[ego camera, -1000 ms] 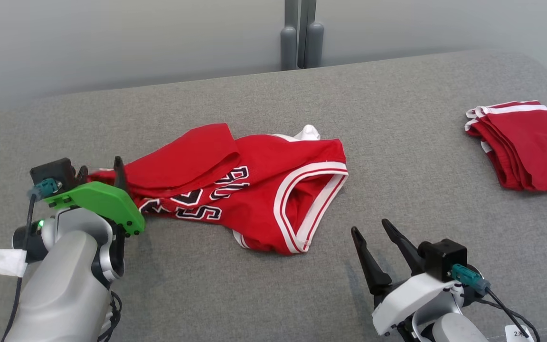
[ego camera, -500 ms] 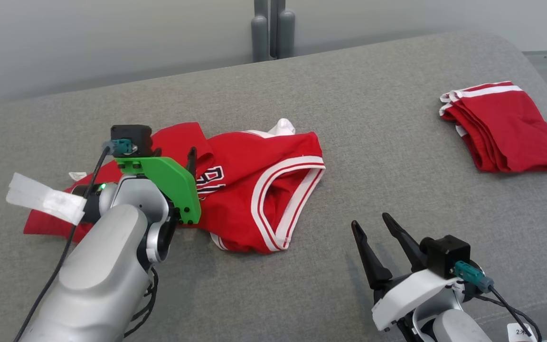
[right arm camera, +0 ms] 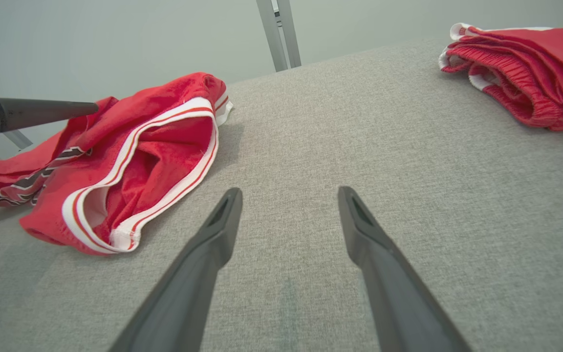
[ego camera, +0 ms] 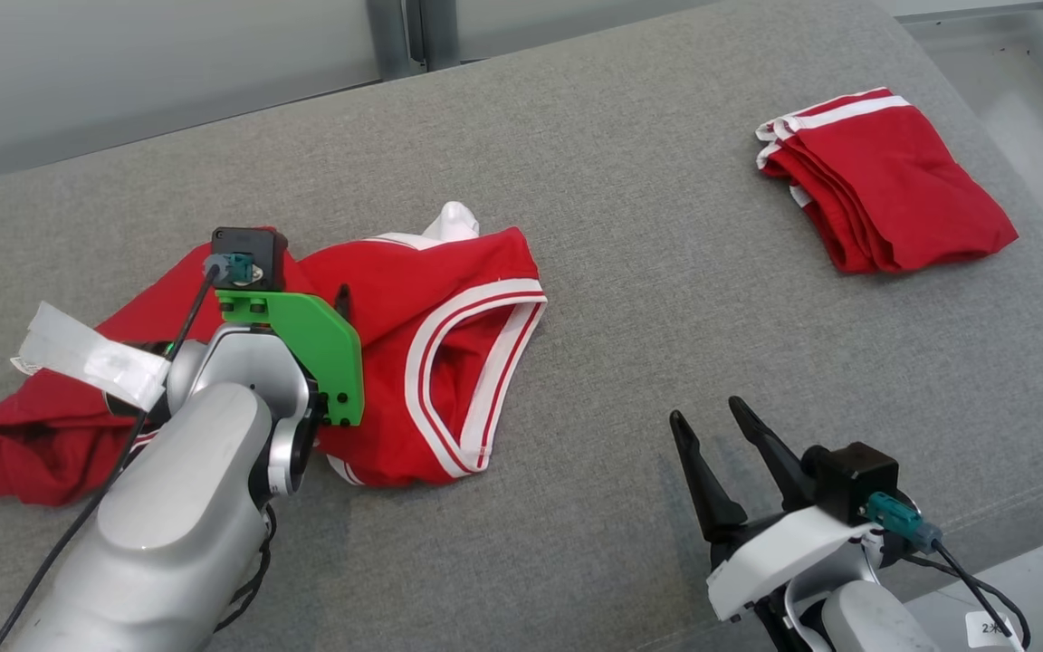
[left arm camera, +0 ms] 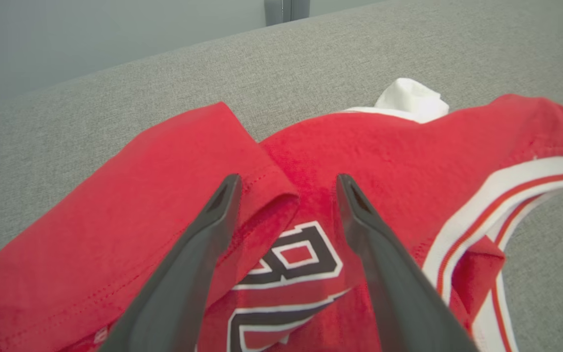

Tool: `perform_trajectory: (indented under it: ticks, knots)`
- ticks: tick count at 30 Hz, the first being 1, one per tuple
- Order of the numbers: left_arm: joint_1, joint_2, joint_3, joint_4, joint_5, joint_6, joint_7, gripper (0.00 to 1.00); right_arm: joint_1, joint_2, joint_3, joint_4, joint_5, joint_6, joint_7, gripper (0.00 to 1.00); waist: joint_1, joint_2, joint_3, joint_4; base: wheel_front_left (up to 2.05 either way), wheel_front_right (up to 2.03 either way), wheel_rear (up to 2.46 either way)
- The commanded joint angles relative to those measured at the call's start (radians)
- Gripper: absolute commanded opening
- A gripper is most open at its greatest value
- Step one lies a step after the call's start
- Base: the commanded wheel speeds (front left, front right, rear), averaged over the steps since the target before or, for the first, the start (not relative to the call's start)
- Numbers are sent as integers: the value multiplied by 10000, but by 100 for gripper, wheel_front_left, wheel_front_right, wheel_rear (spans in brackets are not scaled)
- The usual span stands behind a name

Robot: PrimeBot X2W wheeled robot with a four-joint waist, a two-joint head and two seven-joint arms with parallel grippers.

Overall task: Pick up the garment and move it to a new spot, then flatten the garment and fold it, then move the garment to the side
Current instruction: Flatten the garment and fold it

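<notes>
Left wrist view shows the left jaws spread wide and empty, right over the crumpled red jersey [left arm camera: 408, 161] — ready, I think, to pinch a fold. It lies on the grey cushion [ego camera: 666, 226]; the right jaws wait open near it.

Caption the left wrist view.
Open left gripper poised over crumpled red basketball jersey on grey upholstered surface.

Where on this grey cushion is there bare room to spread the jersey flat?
The widest bare patch lies between the crumpled jersey and the folded red garment, reaching ahead of the right gripper. The left side is crowded: jersey under the open left gripper.
</notes>
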Motion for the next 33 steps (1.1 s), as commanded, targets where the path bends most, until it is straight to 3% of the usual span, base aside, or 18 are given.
perform_trajectory:
  ticks: [1, 4, 5, 6, 7, 12, 17, 25, 33]
  knots:
    - [-140, 115, 10, 55, 32, 63, -22, 100, -150, -4, 14, 27, 36, -11, -78, 100, 0, 0, 55, -54, 0, 0, 0]
    - [-152, 201, -11, 163, 160, 213, -99, 99, -162, -4, 62, 64, 39, -11, -91, 100, 0, 0, 55, -66, 0, 0, 0]
    - [-150, 223, -25, 189, 215, 245, -145, 48, -168, -4, 73, 75, 38, -11, -100, 100, 0, 0, 51, -64, 0, 0, 0]
    - [-156, 248, -50, 205, 259, 270, -148, 13, -169, -4, 88, 77, 37, -11, -99, 100, 0, 0, 51, -61, 0, 0, 0]
    - [-136, 259, -79, 231, 265, 258, -146, 0, -163, -4, 97, 85, 38, -11, -105, 100, 0, 0, 49, -53, 0, 0, 0]
    - [30, 235, -118, 319, 156, 148, -180, 0, -178, -5, 101, 139, 3, -11, -105, 100, 0, 0, 39, 17, 0, 0, 0]
    - [137, 346, 350, 146, -83, 356, -734, 0, -197, -5, 36, 161, -80, -11, -49, 100, 0, 0, -56, 158, 0, 0, 0]
    - [272, 1502, 1662, -417, -315, 954, -1908, 0, -51, -5, -32, 45, -166, -11, 38, 100, 0, 0, -108, 490, 0, 0, 0]
    - [-558, 2845, 1930, 34, 204, 715, -2109, 0, -250, -7, 95, -111, -239, -11, 115, 100, 0, 0, 276, 465, 0, 0, 0]
